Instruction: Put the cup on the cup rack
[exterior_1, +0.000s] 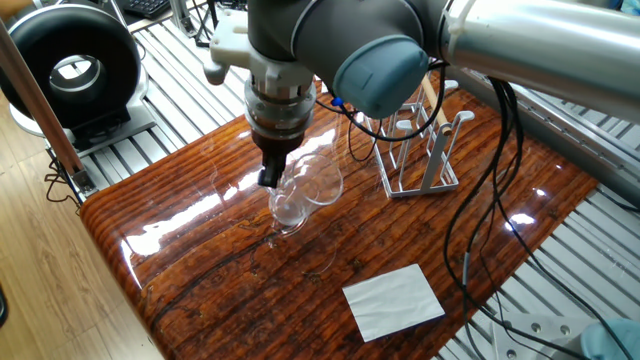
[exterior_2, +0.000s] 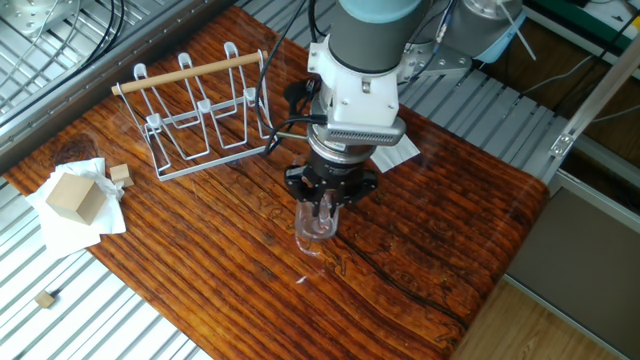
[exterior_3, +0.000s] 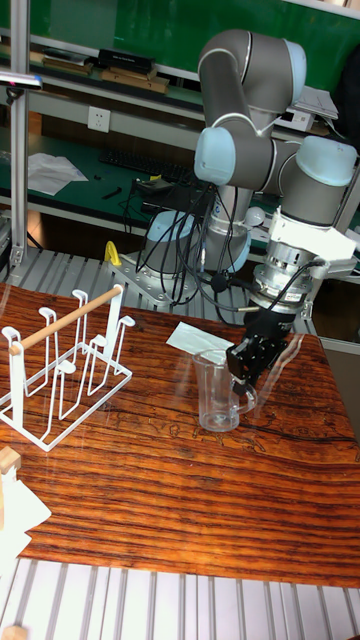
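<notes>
Glossy grained table; jaws grip clear cup

The arm reaches over the table with its wrist pointing straight down; the gripper hangs low, its fingers seemingly closed on something.

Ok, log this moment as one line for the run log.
pincer: shut on glass cup handle | cup: upright above table | cup rack: empty
</notes>
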